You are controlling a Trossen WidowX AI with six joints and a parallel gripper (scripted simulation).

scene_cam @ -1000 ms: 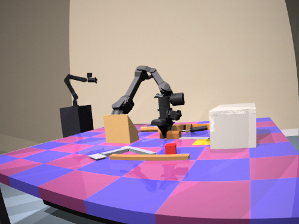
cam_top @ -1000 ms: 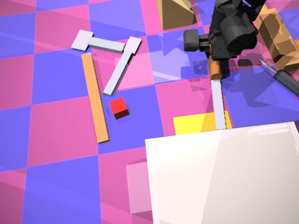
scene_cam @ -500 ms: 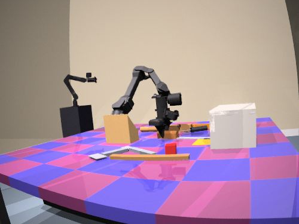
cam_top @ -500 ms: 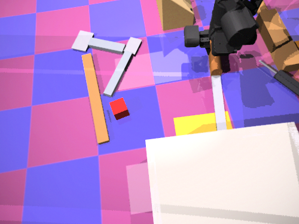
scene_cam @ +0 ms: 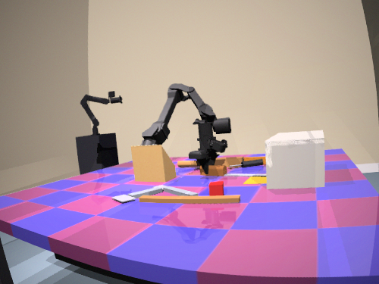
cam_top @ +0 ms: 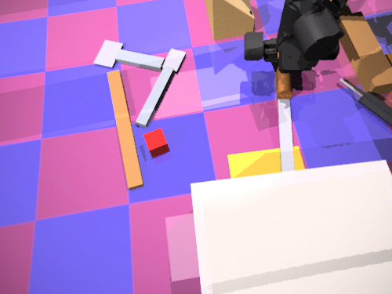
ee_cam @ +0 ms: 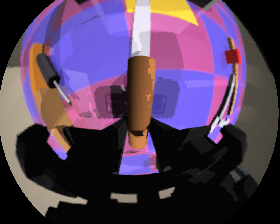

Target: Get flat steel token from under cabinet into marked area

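Note:
My gripper (scene_cam: 206, 169) (ee_cam: 138, 118) is shut on the brown handle (cam_top: 284, 87) (ee_cam: 140, 92) of a tool, low over the table. The tool's flat pale blade (cam_top: 285, 129) (ee_cam: 141, 37) points at the white cabinet (cam_top: 290, 223) (scene_cam: 295, 164) and crosses the right part of the yellow marked area (cam_top: 245, 165) (scene_cam: 255, 180) (ee_cam: 172, 10). The cabinet's top hides the blade's far end in the top view, so I cannot tell how far under it reaches. The steel token is not visible in any view.
A red cube (cam_top: 156, 138) (scene_cam: 216, 188) (ee_cam: 233, 56), an orange bar (cam_top: 125, 133) (scene_cam: 189, 199) and a bent grey piece (cam_top: 157, 94) lie to one side. A black-handled tool (cam_top: 377, 107) (scene_cam: 252, 163) (ee_cam: 47, 70) and a brown block (cam_top: 362, 55) lie on the other. A tan wedge (cam_top: 231, 19) (scene_cam: 149, 166) stands behind.

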